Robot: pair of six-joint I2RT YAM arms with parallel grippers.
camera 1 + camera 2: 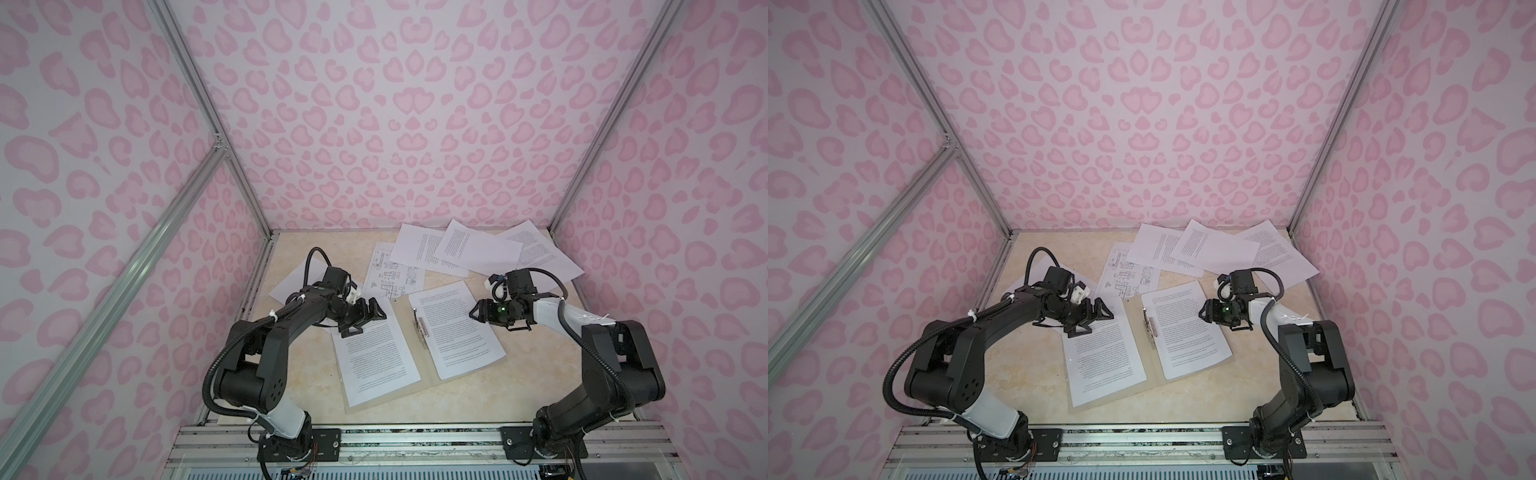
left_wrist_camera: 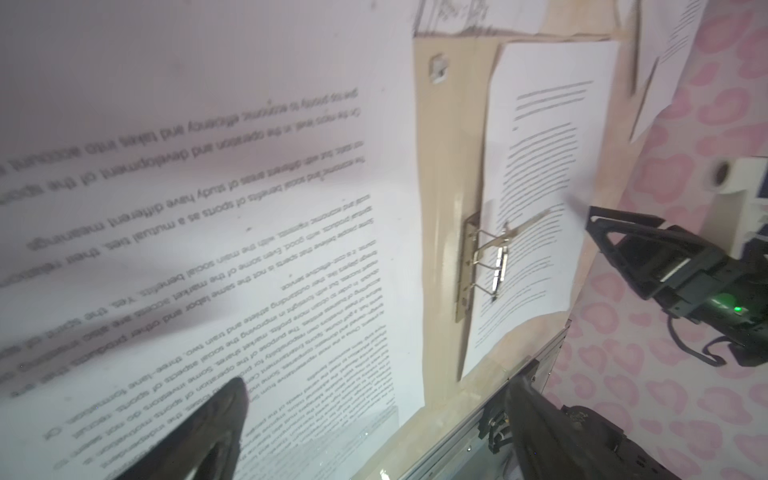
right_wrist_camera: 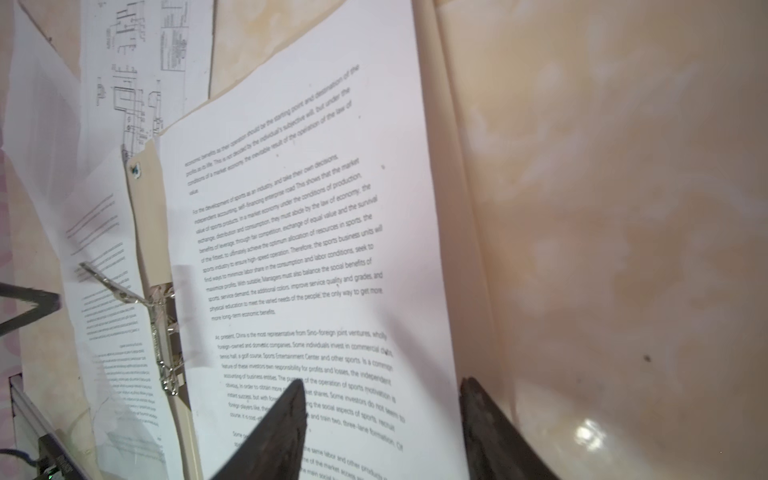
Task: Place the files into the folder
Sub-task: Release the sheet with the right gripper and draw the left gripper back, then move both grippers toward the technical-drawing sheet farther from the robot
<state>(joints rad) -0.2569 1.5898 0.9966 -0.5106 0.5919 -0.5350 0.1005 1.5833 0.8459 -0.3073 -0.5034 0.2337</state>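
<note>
The folder [image 1: 402, 320] lay open and flat at the middle of the worktop [image 1: 299, 374], a glossy cream surface with a marbled pattern. It was skewed to the worktop's edges. It was thin beige card, and a slim metal clip [image 1: 419, 328] along the spine had its lever raised, as the left wrist view showed [image 2: 490, 249].

One smooth white sheet of dense print [image 1: 376, 357] rested on the folder's left leaf and another [image 1: 455, 328] on its right leaf. The rest of the files lay loose. A sheet of line drawings [image 1: 395, 272] sat just past the folder's far end. Three overlapping text sheets [image 1: 478, 249] fanned out along the far edge toward the far right corner. Another sheet [image 1: 286, 282] near the left edge was partly hidden under the left arm.

The left gripper [image 1: 368, 321] hung over the far end of the left-leaf sheet. Its black triangular fingers [image 2: 208, 432] were spread wide and held nothing. The right gripper [image 1: 473, 312] hung at the outer edge of the right-leaf sheet with its jaws parted. In the right wrist view its fingers [image 3: 286, 428] straddled that edge and clasped nothing.
</note>
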